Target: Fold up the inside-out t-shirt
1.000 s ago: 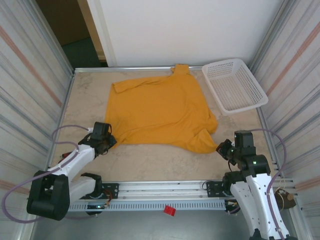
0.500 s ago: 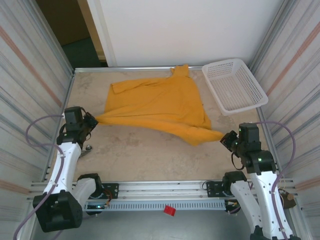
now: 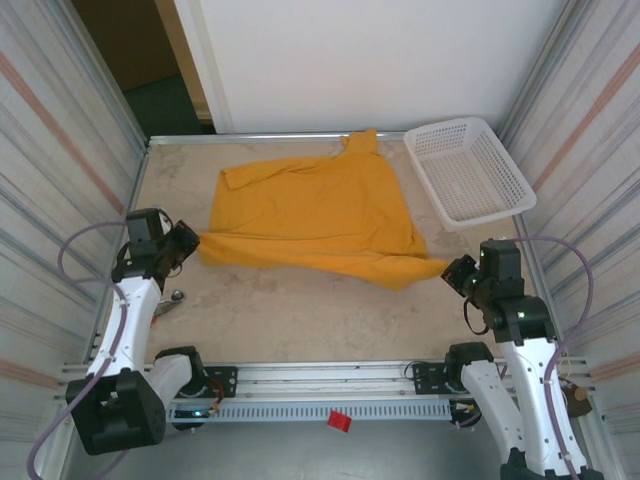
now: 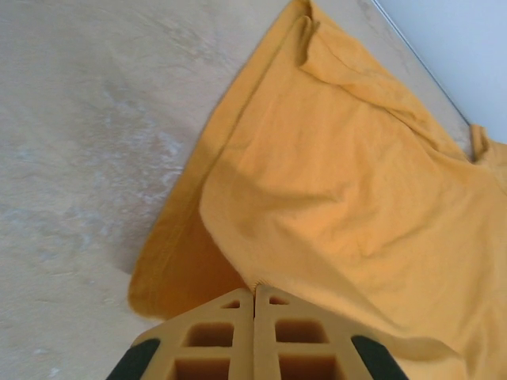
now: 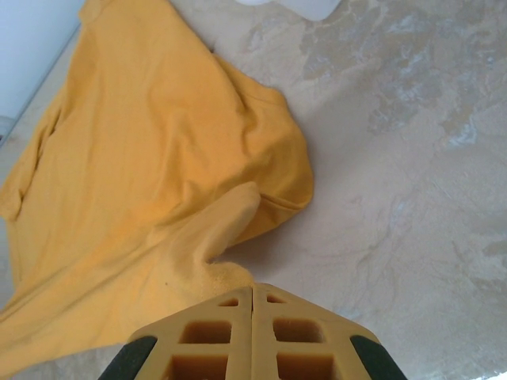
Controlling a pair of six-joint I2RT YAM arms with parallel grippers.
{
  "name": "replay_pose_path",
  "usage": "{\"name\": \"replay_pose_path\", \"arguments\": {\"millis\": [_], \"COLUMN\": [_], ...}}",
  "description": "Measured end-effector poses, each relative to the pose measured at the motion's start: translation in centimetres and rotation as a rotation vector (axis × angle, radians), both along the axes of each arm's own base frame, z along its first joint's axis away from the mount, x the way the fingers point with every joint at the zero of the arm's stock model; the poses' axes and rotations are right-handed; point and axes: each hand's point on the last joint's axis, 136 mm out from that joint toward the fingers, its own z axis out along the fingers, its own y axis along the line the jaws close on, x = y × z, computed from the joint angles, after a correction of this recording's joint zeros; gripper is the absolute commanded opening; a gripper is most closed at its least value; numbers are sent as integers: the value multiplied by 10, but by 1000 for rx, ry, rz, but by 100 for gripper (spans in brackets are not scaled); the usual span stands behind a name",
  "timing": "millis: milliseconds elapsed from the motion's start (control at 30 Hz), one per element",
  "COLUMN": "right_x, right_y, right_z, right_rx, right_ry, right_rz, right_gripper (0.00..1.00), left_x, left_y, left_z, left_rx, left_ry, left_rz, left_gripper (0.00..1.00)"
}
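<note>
The left claw at nine o'clock and right claw at four clamp the near hem of the shirt. Bare table lies open at six.

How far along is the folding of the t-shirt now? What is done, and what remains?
Done: both grips are made. The left gripper and the right gripper are each shut on a near corner of the mustard t-shirt.
In hand: the near edge is pulled out between them, raised a little off the table at the grippers.
Left: no neat fold shows yet. The far part lies spread and wrinkled, so the folds remain to be done.
</note>
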Motion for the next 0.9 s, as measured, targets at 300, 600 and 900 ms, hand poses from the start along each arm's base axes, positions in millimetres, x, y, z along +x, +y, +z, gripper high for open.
{"name": "replay_pose_path", "arguments": {"millis": [300, 600, 900], "right_x": [8, 16, 11], "right_y": [3, 3, 3], "right_z": [-15, -36, -47], "right_rx": [-1, -7, -8], "right_ry": [20, 67, 87], "right_rz": [14, 16, 16], "right_gripper": [0, 0, 0], "left_x": [13, 32, -4], "left_y": [-36, -32, -24], "left_z": [-55, -94, -97], "left_rx": [-59, -41, 24], "left_ry": [138, 249, 218], "left_rz": [-112, -113, -78], "left_gripper": [8, 45, 50]}}
